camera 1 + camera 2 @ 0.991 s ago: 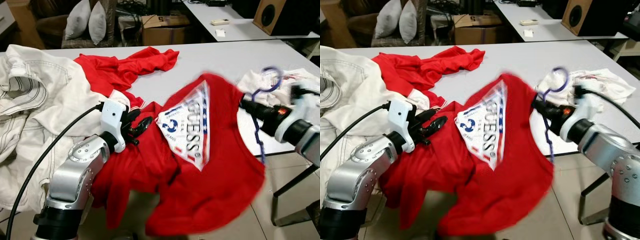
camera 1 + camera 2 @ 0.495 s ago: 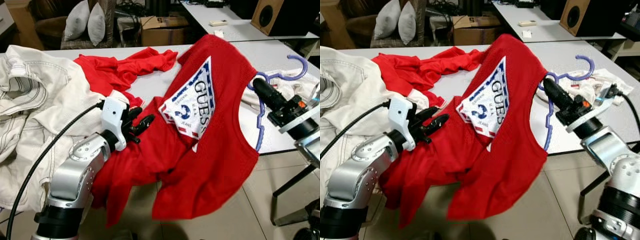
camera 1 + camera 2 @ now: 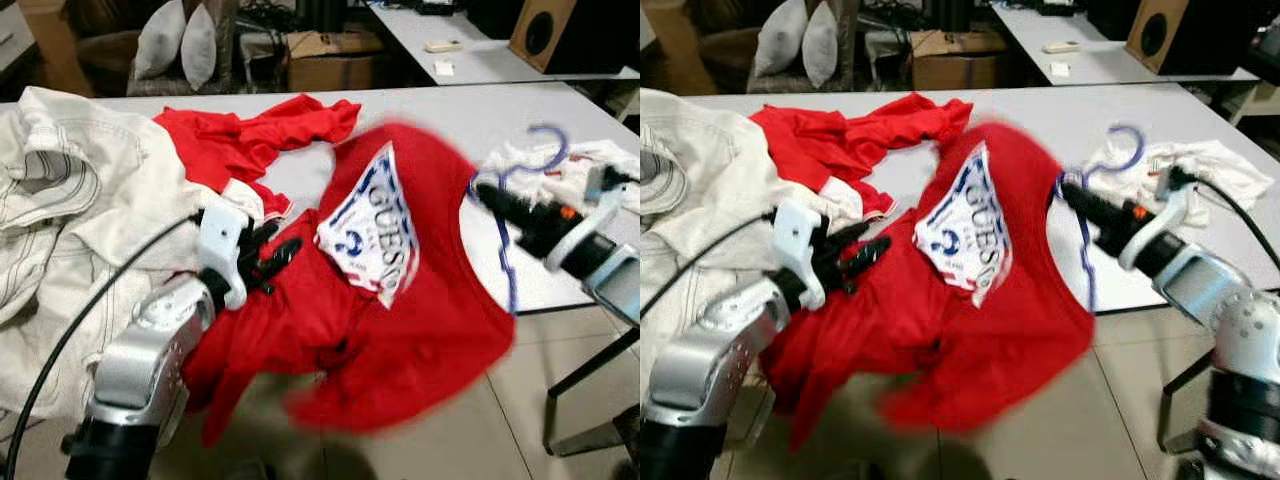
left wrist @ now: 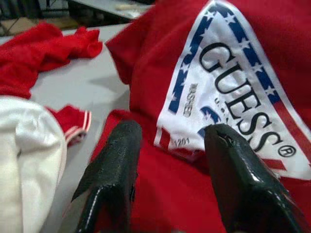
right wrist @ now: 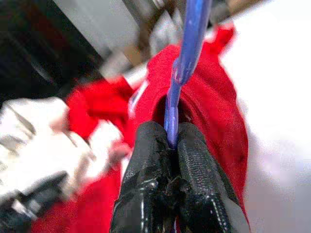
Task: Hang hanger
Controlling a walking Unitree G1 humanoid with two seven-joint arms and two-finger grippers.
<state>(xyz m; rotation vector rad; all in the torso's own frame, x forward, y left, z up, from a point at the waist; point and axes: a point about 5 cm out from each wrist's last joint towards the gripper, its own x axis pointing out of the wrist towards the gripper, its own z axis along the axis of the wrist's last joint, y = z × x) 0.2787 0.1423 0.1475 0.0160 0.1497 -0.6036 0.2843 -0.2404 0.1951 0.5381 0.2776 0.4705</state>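
Observation:
A blue plastic hanger [image 3: 505, 215] is pinched by my right gripper [image 3: 492, 200], shut on it near the table's right front edge; its hook [image 3: 540, 150] points up and back. A red T-shirt [image 3: 420, 300] with a white triangular logo [image 3: 372, 235] hangs on the hanger and drapes off the table edge. The right wrist view has the hanger's blue bar [image 5: 187, 58] between the black fingers [image 5: 150, 179]. My left gripper [image 3: 268, 258] stands open over the shirt's left part, nothing between its fingers [image 4: 114, 170].
A white jacket [image 3: 70, 200] covers the table's left side, and a second red garment [image 3: 240, 135] lies behind. White cloth [image 3: 1200, 165] sits at the right. Tiled floor lies below the white table [image 3: 440, 105] edge. Pillows, boxes and another table stand behind.
My right gripper has turned with the hanger and shirt since the earlier pictures, at about the same height. The shirt is blurred with motion. The left gripper has hardly moved.

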